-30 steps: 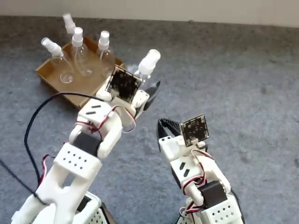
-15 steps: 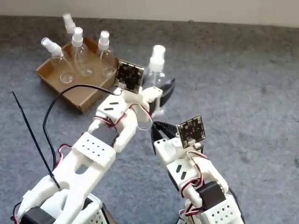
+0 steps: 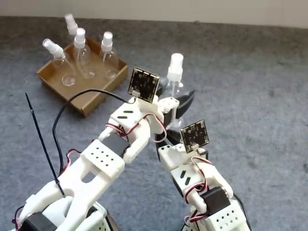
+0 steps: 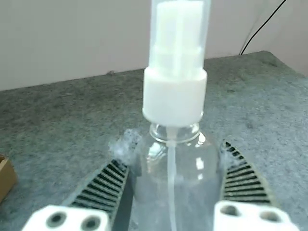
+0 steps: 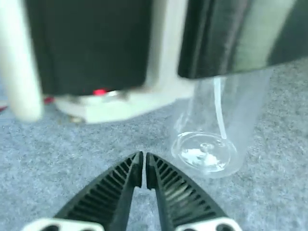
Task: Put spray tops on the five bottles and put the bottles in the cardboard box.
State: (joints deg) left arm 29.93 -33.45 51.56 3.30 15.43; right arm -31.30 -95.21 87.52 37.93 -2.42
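My left gripper (image 3: pixel 177 103) is shut on a clear bottle (image 3: pixel 174 86) with a white spray top (image 3: pixel 175 65), held upright to the right of the cardboard box (image 3: pixel 91 103). In the left wrist view, the ribbed fingers (image 4: pixel 103 185) press both sides of the bottle (image 4: pixel 175 178) below its white top (image 4: pixel 175 91). My right gripper (image 5: pixel 143 158) is shut and holds nothing. It sits low, just in front of the bottle's round base (image 5: pixel 204 154), under the left arm. The box holds several bottles (image 3: pixel 82 55) that wear spray tops.
Grey carpet (image 3: pixel 250 96) covers the table, with free room to the right and behind the held bottle. A black cable (image 3: pixel 62 115) loops over the left arm. The right arm's base (image 3: pixel 216 207) stands at the near edge.
The left arm has carried the bottle right and nearer, away from the box, and the bottle has gone from tilted to upright. The right arm has shifted slightly left, under the left gripper.
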